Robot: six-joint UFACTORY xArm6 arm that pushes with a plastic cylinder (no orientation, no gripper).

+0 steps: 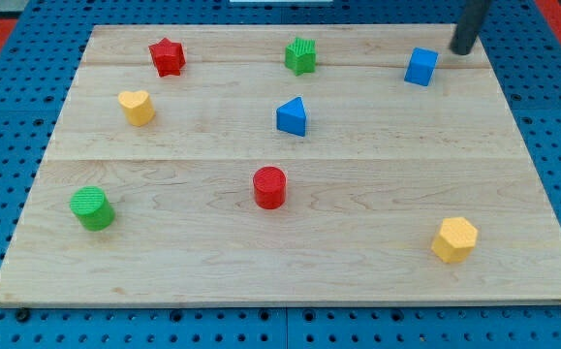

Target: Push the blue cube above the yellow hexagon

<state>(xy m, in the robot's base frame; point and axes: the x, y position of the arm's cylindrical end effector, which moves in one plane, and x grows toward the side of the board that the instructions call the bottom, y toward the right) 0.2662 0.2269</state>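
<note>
With no jaws to speak of, the tip (460, 50) is sitting just at two o'clock of the blue cube (420, 67), suiting a steady push toward six o'clock, stopping short of the yellow hexagon (454, 239) on the bench (358, 281).

Wooden board with eight small blocks and my tip

My tip (461, 50) sits just beside the blue cube (420, 67), at its 2 o'clock, apart from it; the yellow hexagon (454, 239) lies well apart at the cube's 6 o'clock, near the board (358, 271) bottom-right corner.
</note>
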